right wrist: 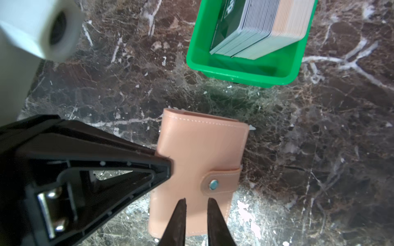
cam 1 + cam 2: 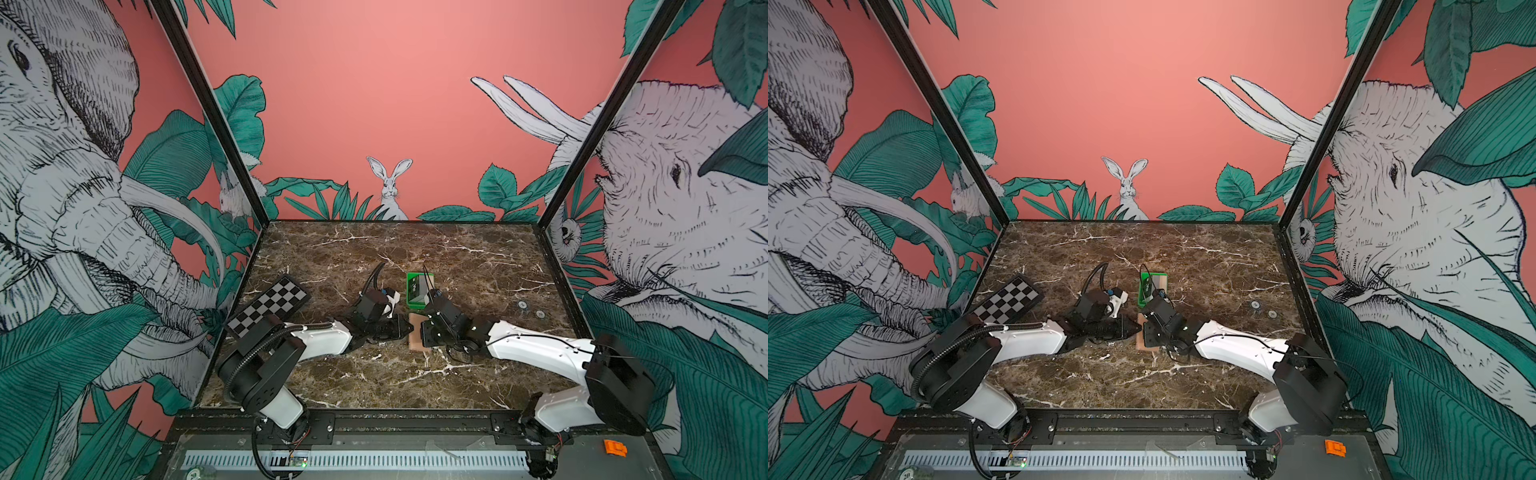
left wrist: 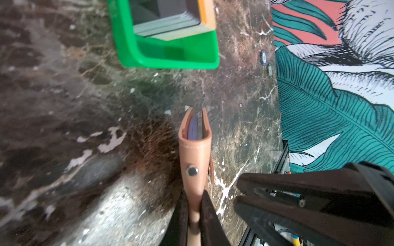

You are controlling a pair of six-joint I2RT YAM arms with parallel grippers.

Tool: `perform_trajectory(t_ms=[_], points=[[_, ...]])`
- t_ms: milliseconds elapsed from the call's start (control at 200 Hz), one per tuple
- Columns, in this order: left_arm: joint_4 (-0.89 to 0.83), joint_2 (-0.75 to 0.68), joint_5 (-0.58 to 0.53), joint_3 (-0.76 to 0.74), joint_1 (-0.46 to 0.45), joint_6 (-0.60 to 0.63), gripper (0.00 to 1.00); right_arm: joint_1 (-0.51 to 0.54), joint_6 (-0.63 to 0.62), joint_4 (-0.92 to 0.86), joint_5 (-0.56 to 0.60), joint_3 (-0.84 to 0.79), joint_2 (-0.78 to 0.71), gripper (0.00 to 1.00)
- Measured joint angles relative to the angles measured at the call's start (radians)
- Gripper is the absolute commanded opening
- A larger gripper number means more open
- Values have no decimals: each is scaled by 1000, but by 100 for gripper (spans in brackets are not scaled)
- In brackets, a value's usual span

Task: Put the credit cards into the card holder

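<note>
The tan card holder (image 1: 200,161) is held folded shut above the marble table, its strap snapped. My left gripper (image 3: 194,200) is shut on one edge of it; in the right wrist view its black finger (image 1: 164,168) meets the holder's side. My right gripper (image 1: 197,201) hovers just over the holder's near end, slightly open with nothing between its fingers. The left wrist view looks into the holder's end, where a bluish card (image 3: 193,130) sits inside. More credit cards (image 1: 255,27) stand stacked in the green tray (image 1: 238,72). In both top views the grippers meet over the holder (image 2: 415,340) (image 2: 1142,347).
The green tray (image 2: 419,291) stands just behind the holder. A black-and-white checkerboard (image 2: 268,305) lies at the left beside the left arm. Two small round discs (image 2: 522,304) sit on the table at the right. Patterned walls enclose three sides.
</note>
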Motion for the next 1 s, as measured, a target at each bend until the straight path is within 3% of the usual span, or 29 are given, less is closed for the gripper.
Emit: perform_trajectory(t_ms=[1000], points=[[-8,-9,-35,2,-5,73,14,-2,7,-34,21,41,56,24]])
